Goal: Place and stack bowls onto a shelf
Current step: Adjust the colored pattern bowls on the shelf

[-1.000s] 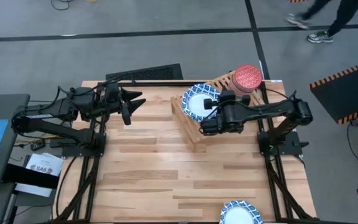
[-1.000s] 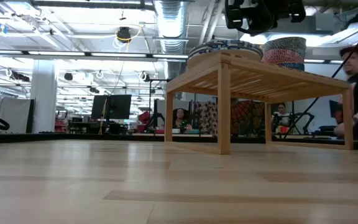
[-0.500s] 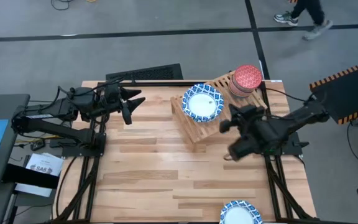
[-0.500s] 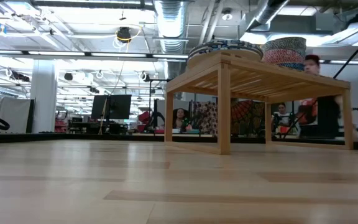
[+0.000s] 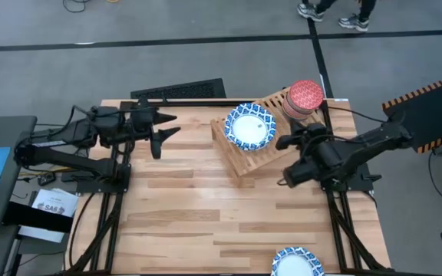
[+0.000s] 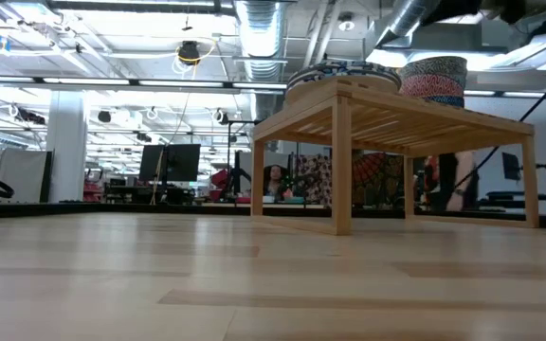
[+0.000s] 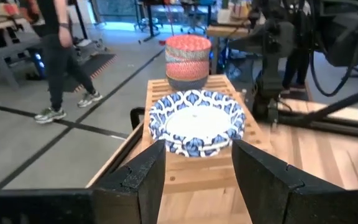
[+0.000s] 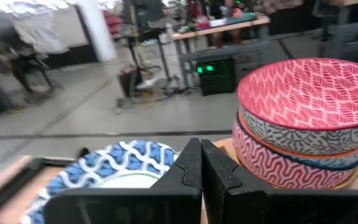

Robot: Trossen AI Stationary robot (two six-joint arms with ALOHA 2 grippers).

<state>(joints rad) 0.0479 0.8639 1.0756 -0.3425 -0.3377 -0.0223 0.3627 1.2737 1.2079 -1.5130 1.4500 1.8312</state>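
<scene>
Shelf [image 5: 261, 152] sits angled at the table's far right. On it: a blue-and-white bowl [image 5: 250, 126] and, just beside it, a stack of small bowls [image 5: 304, 99] with a red one on top. Another blue-and-white bowl [image 5: 298, 263] lies at the table's near edge. Right gripper [image 5: 286, 181] is pinched closed, empty, near the shelf's side. Left gripper [image 5: 160, 127] waits at far left, fingers spread, empty.
</scene>
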